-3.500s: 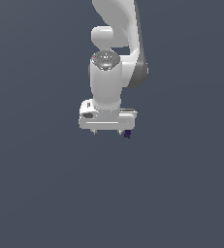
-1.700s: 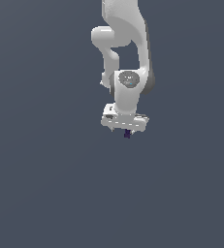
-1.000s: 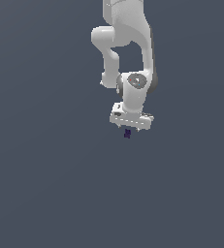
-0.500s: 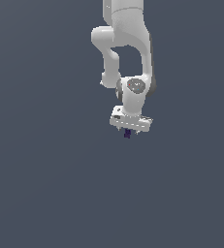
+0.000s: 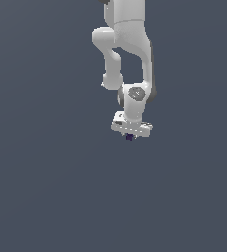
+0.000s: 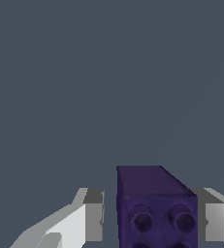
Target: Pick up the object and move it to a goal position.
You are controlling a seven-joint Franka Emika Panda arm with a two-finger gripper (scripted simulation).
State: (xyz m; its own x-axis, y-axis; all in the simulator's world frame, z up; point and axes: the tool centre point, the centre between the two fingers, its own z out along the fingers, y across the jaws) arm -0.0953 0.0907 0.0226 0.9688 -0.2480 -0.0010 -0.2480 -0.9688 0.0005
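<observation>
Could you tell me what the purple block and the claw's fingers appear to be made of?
The purple block looks like matte moulded plastic: flat colour, round sockets in one face. The fingers of the claw look like smooth white plastic or painted metal; this render leaves it open.

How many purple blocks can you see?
1. The purple block sits between the fingers of the white gripper; in the exterior view it shows as a tiny dark speck under the arm. No others show, though the arm could hide some.

The white arm (image 5: 129, 59) hangs down, its gripper (image 5: 129, 136) open around something.
</observation>
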